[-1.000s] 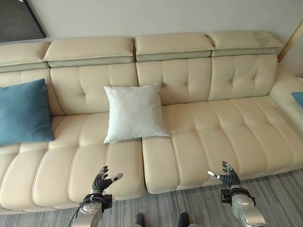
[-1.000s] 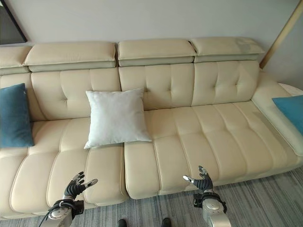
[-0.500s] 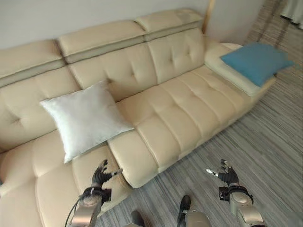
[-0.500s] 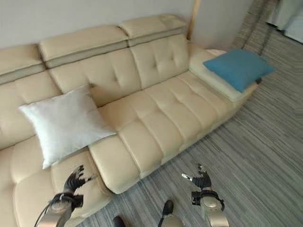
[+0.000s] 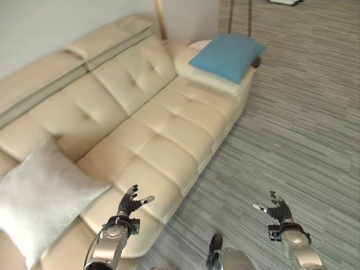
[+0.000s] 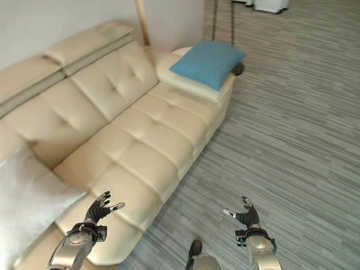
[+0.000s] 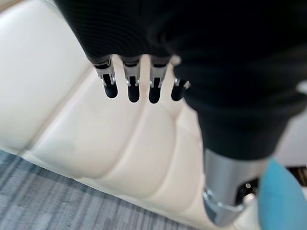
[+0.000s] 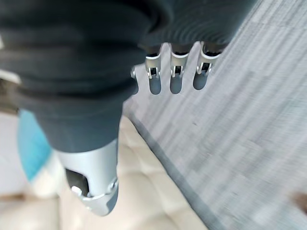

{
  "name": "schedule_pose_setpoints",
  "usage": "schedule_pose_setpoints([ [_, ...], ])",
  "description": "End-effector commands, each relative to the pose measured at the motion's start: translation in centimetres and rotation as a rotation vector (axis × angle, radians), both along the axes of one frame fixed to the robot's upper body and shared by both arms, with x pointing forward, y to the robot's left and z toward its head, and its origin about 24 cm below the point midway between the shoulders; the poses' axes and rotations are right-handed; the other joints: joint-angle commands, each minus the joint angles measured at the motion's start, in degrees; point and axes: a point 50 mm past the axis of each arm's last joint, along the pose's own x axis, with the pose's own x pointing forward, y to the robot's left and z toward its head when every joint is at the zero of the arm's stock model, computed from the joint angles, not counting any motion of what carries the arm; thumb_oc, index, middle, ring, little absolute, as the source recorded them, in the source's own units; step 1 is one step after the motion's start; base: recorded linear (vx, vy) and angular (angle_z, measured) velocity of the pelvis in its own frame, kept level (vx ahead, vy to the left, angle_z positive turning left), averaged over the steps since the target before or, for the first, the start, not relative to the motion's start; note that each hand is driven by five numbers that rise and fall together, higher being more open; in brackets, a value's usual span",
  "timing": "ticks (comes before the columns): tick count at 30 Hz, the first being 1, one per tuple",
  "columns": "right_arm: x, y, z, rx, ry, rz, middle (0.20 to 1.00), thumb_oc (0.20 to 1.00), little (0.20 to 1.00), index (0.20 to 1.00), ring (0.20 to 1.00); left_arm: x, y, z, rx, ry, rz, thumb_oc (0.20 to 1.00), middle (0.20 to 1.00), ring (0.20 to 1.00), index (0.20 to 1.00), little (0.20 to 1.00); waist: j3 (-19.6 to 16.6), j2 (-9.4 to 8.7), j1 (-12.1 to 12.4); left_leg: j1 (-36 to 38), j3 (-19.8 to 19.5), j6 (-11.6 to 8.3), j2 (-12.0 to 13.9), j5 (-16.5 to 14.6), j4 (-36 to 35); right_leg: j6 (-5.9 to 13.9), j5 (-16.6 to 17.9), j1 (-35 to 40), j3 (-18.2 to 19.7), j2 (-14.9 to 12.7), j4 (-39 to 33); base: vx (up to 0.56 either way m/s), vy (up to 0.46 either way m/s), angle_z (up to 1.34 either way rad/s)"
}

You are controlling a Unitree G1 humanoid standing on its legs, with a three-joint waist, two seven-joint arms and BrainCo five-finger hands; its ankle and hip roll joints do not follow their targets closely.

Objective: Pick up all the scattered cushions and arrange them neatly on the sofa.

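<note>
A long cream sofa (image 5: 152,135) with tufted back and raised headrests runs along a pale wall; a grey striped carpet (image 5: 304,129) spreads out from the sofa's front edge across the open room; a slim wooden post (image 5: 160,19) stands against the wall just behind the sofa's far end. A blue cushion (image 5: 226,56) lies flat on the sofa's far end section (slightly overhanging its outer edge); a white cushion (image 5: 39,199) leans on the seat at the sofa's near end, against the backrest. The left hand (image 5: 129,205) hovers over the sofa's front seat edge, near the white cushion but apart from it, fingers loosely spread and holding nothing; the right hand (image 5: 277,210) hangs above the carpet, well out from the sofa's front, fingers likewise relaxed and empty.
</note>
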Motion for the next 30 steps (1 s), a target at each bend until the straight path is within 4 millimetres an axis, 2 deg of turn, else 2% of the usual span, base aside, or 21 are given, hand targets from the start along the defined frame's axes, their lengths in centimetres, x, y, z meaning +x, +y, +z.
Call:
schedule_pose_setpoints([
  [1, 1.7, 0.4, 2.2, -0.022, -0.129, 0.052, 1.000, 1.000, 1.000, 1.000, 1.000, 1.0, 0.0, 1.9, -0.001, -0.125, -0.002, 1.000, 1.000, 1.000, 1.000, 1.000, 1.4, -3.10, 2.7, -2.0, -5.0, 4.34, -9.2, -4.5, -8.1, 6.51, -3.1, 2.8, 5.4, -2.5, -3.5, 0.13, 0.018, -0.97],
  [3, 1.6, 0.5, 2.1, -0.015, -0.128, 0.050, 1.000, 1.000, 1.000, 1.000, 1.000, 0.8, -0.3, 1.6, -0.007, -0.116, -0.001, 1.000, 1.000, 1.000, 1.000, 1.000, 1.7, -3.31, 3.9, -4.3, -10.6, 4.79, -12.2, -5.4, -12.1, 6.70, -3.3, 3.5, 8.3, -2.0, -3.8, 0.18, 0.017, -0.96],
  [5, 1.8, 0.7, 2.1, -0.016, -0.131, 0.051, 1.000, 1.000, 1.000, 1.000, 1.000, 0.6, -0.6, 1.4, -0.023, -0.112, 0.010, 1.000, 1.000, 1.000, 1.000, 1.000, 2.0, -2.81, 5.2, -6.1, -16.7, 4.42, -15.8, -1.7, -19.1, 6.85, -3.3, 4.1, 10.9, -0.6, -4.5, 0.19, 0.025, -0.68],
  [6, 1.9, 0.9, 2.0, -0.016, -0.131, 0.050, 1.000, 1.000, 1.000, 1.000, 1.000, 0.6, -0.6, 1.3, -0.024, -0.106, 0.022, 1.000, 1.000, 1.000, 1.000, 1.000, 2.2, -2.12, 6.2, -8.7, -20.5, 4.16, -17.9, 2.4, -22.9, 6.87, -3.2, 4.7, 12.9, 0.6, -5.1, 0.17, 0.028, -0.67],
  [7, 2.0, 1.0, 2.0, -0.015, -0.131, 0.050, 1.000, 1.000, 1.000, 1.000, 1.000, 0.6, -0.6, 1.2, -0.023, -0.106, 0.025, 1.000, 1.000, 1.000, 1.000, 1.000, 2.6, -1.78, 6.9, -10.0, -21.8, 4.11, -18.8, 4.3, -24.6, 6.80, -3.3, 5.0, 14.0, 1.1, -5.2, 0.12, 0.023, -0.73],
  [8, 2.0, 1.0, 2.0, -0.015, -0.131, 0.049, 1.000, 1.000, 1.000, 1.000, 1.000, 0.6, -0.6, 1.2, -0.023, -0.106, 0.024, 1.000, 1.000, 1.000, 1.000, 1.000, 2.6, -1.85, 7.0, -9.9, -21.7, 4.11, -18.8, 4.4, -24.8, 6.80, -3.4, 5.0, 14.1, 1.1, -5.1, 0.07, 0.009, -0.78],
  [10, 2.2, 1.2, 1.9, -0.013, -0.133, 0.048, 1.000, 1.000, 1.000, 1.000, 1.000, 0.7, -0.5, 1.2, -0.020, -0.105, 0.030, 1.000, 1.000, 1.000, 1.000, 1.000, 3.2, -0.88, 8.0, -11.9, -22.8, 3.76, -20.1, 6.5, -26.3, 6.64, -4.3, 5.7, 17.3, 2.5, -4.8, 0.13, 0.089, -0.95],
  [14, 2.0, 1.2, 1.8, -0.017, -0.121, 0.058, 1.000, 1.000, 1.000, 1.000, 1.000, 0.2, -0.5, 0.8, -0.016, -0.086, 0.025, 1.000, 1.000, 1.000, 1.000, 1.000, 2.1, 0.35, 7.8, -7.4, -22.5, 5.05, -19.2, 6.5, -31.1, 6.86, -5.7, 6.4, 19.3, 2.8, -3.8, 0.17, 0.136, -0.65],
  [15, 2.0, 1.2, 1.6, -0.011, -0.115, 0.049, 1.000, 1.000, 1.000, 1.000, 1.000, 0.2, -0.4, 0.7, -0.004, -0.075, 0.014, 1.000, 1.000, 1.000, 1.000, 1.000, 1.0, 0.05, 7.2, -6.0, -22.1, 5.47, -19.2, 6.4, -31.9, 7.11, -6.3, 6.8, 19.5, 2.0, -3.3, 0.22, 0.162, -0.59],
  [19, 1.9, 1.4, 1.4, 0.003, -0.107, 0.049, 1.000, 1.000, 1.000, 1.000, 1.000, 0.1, 0.2, 0.8, 0.009, -0.072, 0.018, 1.000, 1.000, 1.000, 1.000, 1.000, 0.5, -0.85, 7.1, -4.4, -20.3, 6.79, -19.3, 4.9, -31.6, 7.90, -7.1, 6.6, 20.9, 1.1, -1.5, 0.17, 0.115, -0.09],
  [21, 1.7, 1.7, 0.9, -0.003, -0.078, 0.066, 1.000, 1.000, 1.000, 1.000, 1.000, 0.1, 0.5, 0.9, 0.013, -0.076, 0.022, 1.000, 1.000, 1.000, 1.000, 1.000, 0.6, -1.42, 7.5, -3.7, -18.5, 8.07, -19.4, 3.3, -30.9, 8.90, -7.5, 5.5, 20.8, 0.3, 2.4, 0.11, 0.106, -0.26],
  [22, 1.7, 1.7, 0.9, -0.002, -0.079, 0.066, 1.000, 1.000, 1.000, 1.000, 1.000, 0.1, 0.5, 0.9, 0.013, -0.076, 0.022, 1.000, 1.000, 1.000, 1.000, 1.000, 0.6, -1.48, 7.7, -3.7, -18.3, 8.10, -19.4, 3.2, -30.8, 8.93, -7.7, 5.3, 21.1, 0.2, 2.7, 0.10, 0.088, -0.70],
  [23, 1.8, 1.9, 0.8, 0.002, -0.074, 0.073, 1.000, 1.000, 1.000, 1.000, 1.000, 0.1, 0.7, 1.0, 0.021, -0.075, 0.021, 1.000, 1.000, 1.000, 1.000, 1.000, 0.9, -1.72, 7.8, -3.3, -17.2, 8.60, -19.2, 2.4, -30.4, 9.79, -7.8, 3.7, 20.7, -0.4, 6.5, 0.13, 0.076, -0.74],
  [25, 1.5, 2.4, 0.5, 0.019, -0.063, 0.084, 1.000, 1.000, 1.000, 1.000, 1.000, 0.0, 1.2, 1.0, 0.041, -0.068, 0.021, 1.000, 1.000, 1.000, 1.000, 1.000, 1.3, -1.69, 7.7, -1.2, -15.4, 9.35, -18.5, 1.3, -30.7, 12.23, -6.7, -0.3, 19.2, -1.4, 14.9, 0.16, 0.079, -0.47],
  [26, 1.5, 2.4, 0.5, 0.019, -0.062, 0.084, 1.000, 1.000, 1.000, 1.000, 1.000, 0.0, 1.2, 1.0, 0.041, -0.068, 0.021, 1.000, 1.000, 1.000, 1.000, 1.000, 1.3, -1.76, 7.8, -1.2, -15.3, 9.37, -18.5, 1.3, -30.7, 12.26, -6.9, -0.5, 19.3, -1.4, 15.2, 0.22, 0.048, -0.49],
  [27, 1.4, 2.4, 0.3, 0.027, -0.055, 0.081, 1.000, 1.000, 1.000, 1.000, 1.000, 0.2, 1.1, 1.2, 0.037, -0.076, 0.016, 1.000, 1.000, 1.000, 1.000, 1.000, 1.9, -1.59, 7.2, 1.3, -14.4, 9.83, -18.3, -0.3, -31.5, 12.47, -4.3, -4.8, 17.3, -2.8, 17.0, 0.17, 0.023, -0.58],
  [28, 1.4, 2.4, 0.3, 0.027, -0.055, 0.081, 1.000, 1.000, 1.000, 1.000, 1.000, 0.2, 1.1, 1.2, 0.037, -0.077, 0.016, 1.000, 1.000, 1.000, 1.000, 1.000, 1.9, -1.56, 7.2, 1.3, -14.4, 9.82, -18.3, -0.3, -31.5, 12.47, -4.4, -4.8, 17.3, -2.8, 17.0, 0.35, -0.013, -0.29],
  [29, 1.7, 2.3, 0.6, 0.030, -0.070, 0.071, 1.000, 1.000, 1.000, 1.000, 1.000, 0.7, 0.8, 1.5, 0.026, -0.095, 0.008, 1.000, 1.000, 1.000, 1.000, 1.000, 2.7, -1.54, 6.4, 2.5, -14.6, 9.68, -18.7, -1.4, -31.6, 11.71, -2.3, -7.9, 16.0, -3.0, 11.9, 0.20, -0.038, -0.02],
  [30, 1.7, 2.3, 0.6, 0.029, -0.071, 0.071, 1.000, 1.000, 1.000, 1.000, 1.000, 0.7, 0.8, 1.5, 0.026, -0.096, 0.008, 1.000, 1.000, 1.000, 1.000, 1.000, 2.8, -1.40, 6.3, 2.6, -14.7, 9.64, -18.6, -1.6, -31.6, 11.70, -2.3, -7.7, 15.8, -2.9, 11.7, 0.29, -0.080, 0.05],
])
